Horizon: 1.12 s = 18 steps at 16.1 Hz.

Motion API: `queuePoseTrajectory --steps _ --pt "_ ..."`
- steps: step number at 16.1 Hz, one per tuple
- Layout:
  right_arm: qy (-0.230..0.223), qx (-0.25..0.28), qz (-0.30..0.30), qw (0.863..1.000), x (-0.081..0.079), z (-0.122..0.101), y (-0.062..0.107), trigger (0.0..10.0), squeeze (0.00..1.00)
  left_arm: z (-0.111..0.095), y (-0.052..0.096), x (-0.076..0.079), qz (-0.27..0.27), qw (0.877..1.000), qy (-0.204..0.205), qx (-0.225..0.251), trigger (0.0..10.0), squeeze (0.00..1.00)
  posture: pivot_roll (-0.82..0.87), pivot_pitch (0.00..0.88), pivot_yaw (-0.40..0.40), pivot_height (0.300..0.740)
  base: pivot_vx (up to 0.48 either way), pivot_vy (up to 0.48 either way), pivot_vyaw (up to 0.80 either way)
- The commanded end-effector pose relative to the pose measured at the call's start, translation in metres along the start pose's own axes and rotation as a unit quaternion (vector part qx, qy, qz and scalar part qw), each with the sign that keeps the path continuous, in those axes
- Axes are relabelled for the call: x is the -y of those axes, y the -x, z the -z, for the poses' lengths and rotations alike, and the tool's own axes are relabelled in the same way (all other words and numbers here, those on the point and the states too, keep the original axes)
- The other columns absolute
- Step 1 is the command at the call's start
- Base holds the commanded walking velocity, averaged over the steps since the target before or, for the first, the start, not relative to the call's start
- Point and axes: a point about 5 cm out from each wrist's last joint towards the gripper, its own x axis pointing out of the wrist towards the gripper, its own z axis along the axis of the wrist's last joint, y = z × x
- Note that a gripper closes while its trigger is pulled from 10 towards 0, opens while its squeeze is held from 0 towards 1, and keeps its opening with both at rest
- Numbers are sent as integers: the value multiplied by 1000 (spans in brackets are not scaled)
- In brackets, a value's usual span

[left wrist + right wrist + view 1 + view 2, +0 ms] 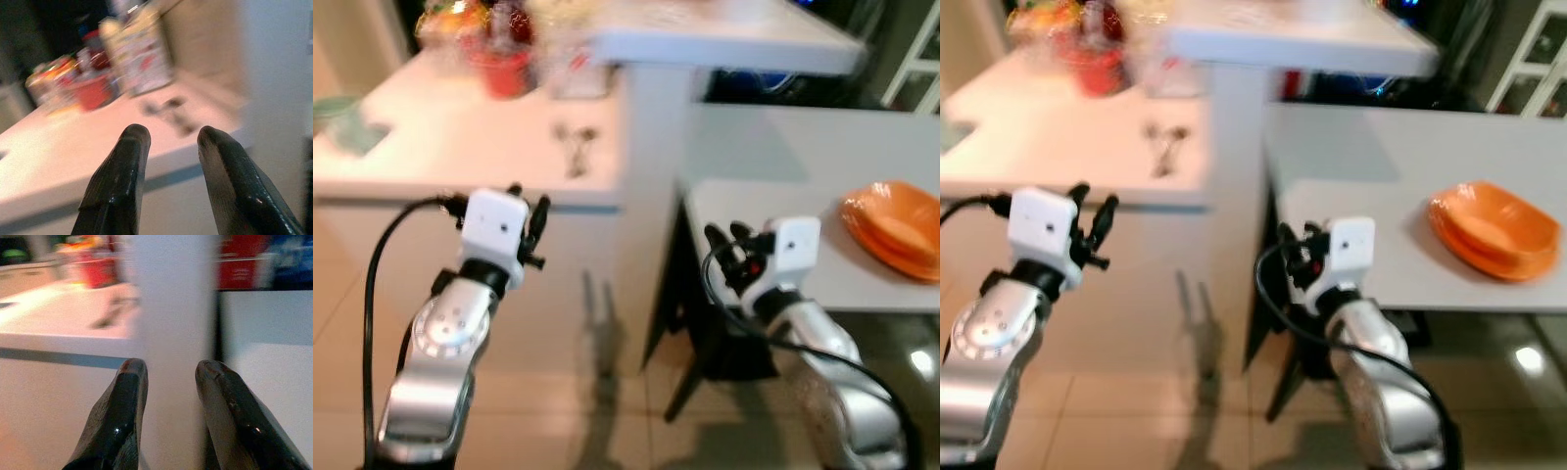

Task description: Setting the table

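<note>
The left tool [530,213], fingers parted and empty, hangs just short of the white counter [460,137], and the blurred cutlery [574,147] lies ahead of it and slightly to its right, long axis pointing away from the robot. The right tool [728,238], also parted and empty, sits farther from the cutlery, so the left arm looks better placed to reach.

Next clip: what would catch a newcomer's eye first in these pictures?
The stack of orange plates stands out, resting on the grey table to the robot's right. On the white counter to the left lies some cutlery, with a red container and blurred jars behind. Both tools, left and right, are raised, open and empty.
</note>
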Motion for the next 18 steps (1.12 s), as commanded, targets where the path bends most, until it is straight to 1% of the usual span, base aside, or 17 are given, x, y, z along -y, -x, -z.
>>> queuePoseTrajectory --steps 1,3,4,5,6,7,8,9,10,11,12,13,14,15,16,18 --pt "17 -10 11 1000 6 0 -1 10000 0 -2 -3 -1 -8 1000 -4 6 10000 0 66 0 -47 740 0 435 0" --pt "47 -11 6 999 5 -2 -3 10000 0 -3 -5 1 -8 1000 1 10 10000 0 57 0 -45 740 0 433 0" --pt "73 3 13 997 6 -4 -4 10000 0 0 -4 4 -7 1000 1 6 10000 0 59 0 -44 740 0 431 0" --pt "103 9 43 994 10 -6 -6 10000 0 1 -4 7 -1 1000 4 4 10000 0 63 0 -42 740 0 428 0" --pt "96 1 44 994 12 -6 -8 10000 0 -2 -4 9 2 1000 9 8 10000 0 64 0 -45 740 0 435 0" --pt "87 7 45 995 12 -8 -10 10000 0 -3 -5 8 -4 1000 9 11 10000 0 64 0 -48 740 0 416 0" --pt "82 13 44 996 12 -10 -11 10000 0 -2 -5 4 -28 1000 2 8 10000 0 64 0 -48 740 0 0 0" --pt "80 21 34 996 10 -12 -12 10000 0 -3 -6 4 -40 999 -16 9 10000 0 70 0 -61 740 0 -341 0" --pt "78 23 32 996 9 -13 -12 10000 0 -5 -6 4 -48 999 -19 12 10000 0 73 0 -65 740 0 -480 0" --pt "76 27 31 996 9 -15 -14 10000 0 -5 -5 2 -63 998 -8 12 10000 0 74 0 -64 740 0 -480 0" --pt "74 33 33 996 10 -18 -16 10000 0 -4 -5 2 -74 997 24 11 10000 0 82 0 -69 740 0 0 0" --pt "69 38 36 996 10 -21 -18 10000 0 -6 -6 1 -76 997 9 12 10000 0 88 0 -71 740 0 0 0" --pt "62 48 41 996 12 -27 -22 10000 0 -9 -6 1 -78 996 -43 17 10000 0 91 0 -68 740 0 0 0" --pt "61 50 40 996 12 -28 -23 10000 0 -8 -7 1 -74 995 -59 15 10000 0 89 0 -67 740 0 0 0" --pt "65 56 44 995 11 -31 -25 10000 0 -9 -10 0 -69 997 -35 21 10000 0 72 0 -56 740 0 0 0" --pt "69 63 56 994 15 -36 -26 10000 0 -13 -13 1 -64 997 -4 31 10000 0 68 0 -58 740 0 0 0"
